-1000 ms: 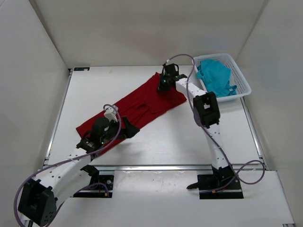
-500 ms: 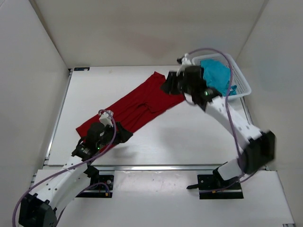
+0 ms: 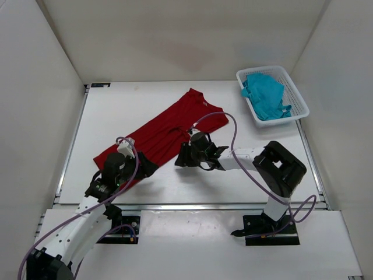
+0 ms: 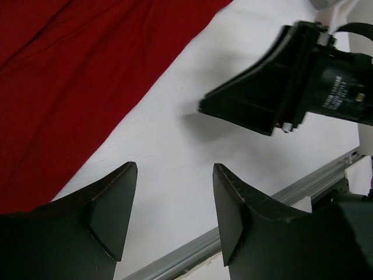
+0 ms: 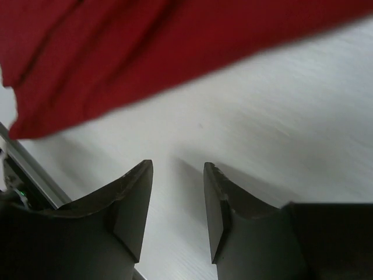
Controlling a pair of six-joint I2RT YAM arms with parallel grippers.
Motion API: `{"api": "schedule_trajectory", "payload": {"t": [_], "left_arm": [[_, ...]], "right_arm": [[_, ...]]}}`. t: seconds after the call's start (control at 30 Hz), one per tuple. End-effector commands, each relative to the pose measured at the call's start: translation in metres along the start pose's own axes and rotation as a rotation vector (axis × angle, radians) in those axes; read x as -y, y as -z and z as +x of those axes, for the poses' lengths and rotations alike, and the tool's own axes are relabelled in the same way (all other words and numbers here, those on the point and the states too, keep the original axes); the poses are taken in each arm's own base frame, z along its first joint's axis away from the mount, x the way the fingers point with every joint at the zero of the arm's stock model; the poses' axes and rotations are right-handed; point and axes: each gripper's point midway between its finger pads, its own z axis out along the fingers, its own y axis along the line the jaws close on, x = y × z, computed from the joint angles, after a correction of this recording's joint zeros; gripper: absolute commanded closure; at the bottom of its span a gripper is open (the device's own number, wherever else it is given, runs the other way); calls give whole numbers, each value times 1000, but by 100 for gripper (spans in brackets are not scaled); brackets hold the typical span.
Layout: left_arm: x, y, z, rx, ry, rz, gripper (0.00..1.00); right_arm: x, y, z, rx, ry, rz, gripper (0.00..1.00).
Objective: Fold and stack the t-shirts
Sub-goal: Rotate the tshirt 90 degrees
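Note:
The dark red t-shirt (image 3: 166, 131) lies spread out flat, diagonally across the table, from near left to far right. My left gripper (image 3: 148, 165) is open and empty, just off the shirt's near edge; in the left wrist view (image 4: 175, 175) it hangs over bare table with the red cloth (image 4: 87, 70) to its left. My right gripper (image 3: 180, 160) is open and empty, low over the table beside the shirt's near edge; the right wrist view (image 5: 176, 170) shows the red cloth (image 5: 175, 46) just ahead. The teal-blue t-shirt (image 3: 266, 95) lies crumpled in the basket. The lavender shirt is out of view.
A white mesh basket (image 3: 299, 100) stands at the far right corner of the table. The right gripper's black body (image 4: 280, 87) shows close ahead in the left wrist view. A metal rail (image 3: 192, 205) runs along the table's near edge.
My right arm has swung from the shirt's far end by the basket down to its near edge at mid-table. My left gripper has drawn back slightly. The shirt lies flatter.

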Motion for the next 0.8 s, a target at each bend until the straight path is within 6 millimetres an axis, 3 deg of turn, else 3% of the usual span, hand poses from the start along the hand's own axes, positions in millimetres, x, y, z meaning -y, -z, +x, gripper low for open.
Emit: {"api": "schedule_trajectory", "payload": {"t": [0.0, 0.13, 0.2, 0.33, 0.43, 0.5, 0.53, 0.57, 0.6, 0.67, 0.7, 0.77], "left_arm": [[3, 1, -1, 19, 13, 13, 35], [-1, 3, -6, 37, 19, -1, 35], [0, 5, -10, 45, 19, -1, 36], [4, 3, -12, 44, 11, 4, 36], [7, -2, -8, 32, 14, 9, 36], [8, -5, -7, 24, 7, 8, 37], [8, -6, -7, 17, -6, 6, 36], [7, -7, -3, 2, 4, 3, 36], [8, -7, -9, 20, -6, -3, 36], [6, -9, -9, 19, -5, -9, 36], [4, -11, -5, 6, -11, -13, 37], [1, -15, -1, -5, -9, -16, 36]], "right_arm": [[-18, -21, -30, 124, -57, -17, 61], [-12, -53, -21, 78, -87, 11, 62], [-12, -66, -18, 42, -121, -7, 72], [-3, -68, -21, 30, -145, -18, 82], [7, -64, -27, 16, -151, -23, 99], [11, -54, -31, 16, -146, -34, 100], [24, -47, -29, 16, -143, -16, 100], [25, -34, -40, 46, -131, -26, 100], [33, -19, -34, 44, -134, -24, 100], [68, 7, -18, 29, -140, 10, 100], [68, 23, -21, 41, -140, -10, 100], [105, 51, -4, 2, -159, 36, 100]]}}
